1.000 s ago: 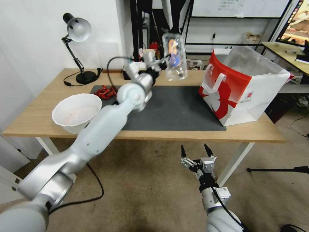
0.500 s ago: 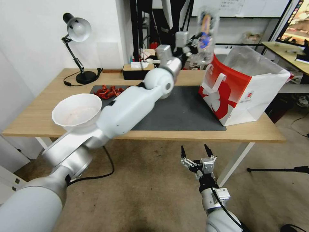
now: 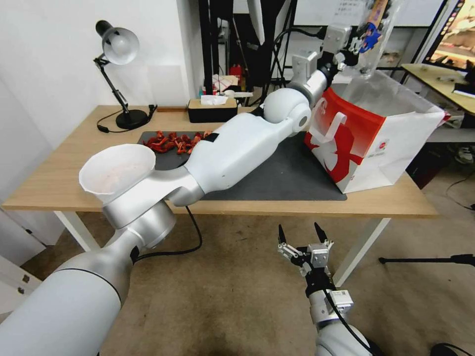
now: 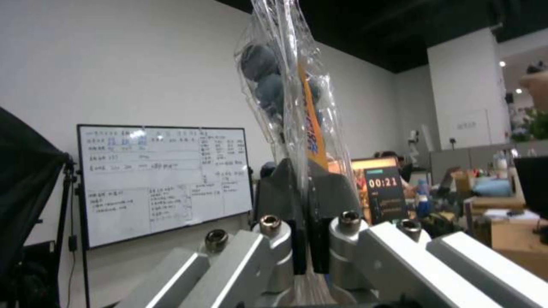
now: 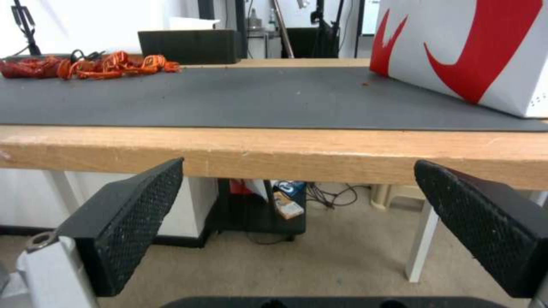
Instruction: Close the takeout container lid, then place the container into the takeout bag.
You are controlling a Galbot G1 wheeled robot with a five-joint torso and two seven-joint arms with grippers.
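Right gripper (image 3: 300, 232) hangs low in front of the table (image 3: 59, 183), below its edge, fingers spread wide with nothing between them. Across the table the left gripper (image 3: 357, 43) is up high – pinching the container (image 3: 372, 34) on edge, blueberries visible inside – right above the open top of the bag (image 3: 376, 143) standing at the mat's (image 3: 277, 173) right end.

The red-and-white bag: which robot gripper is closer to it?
Left. The left gripper holds the takeout container just above the takeout bag; the right gripper waits open below the table's edge.
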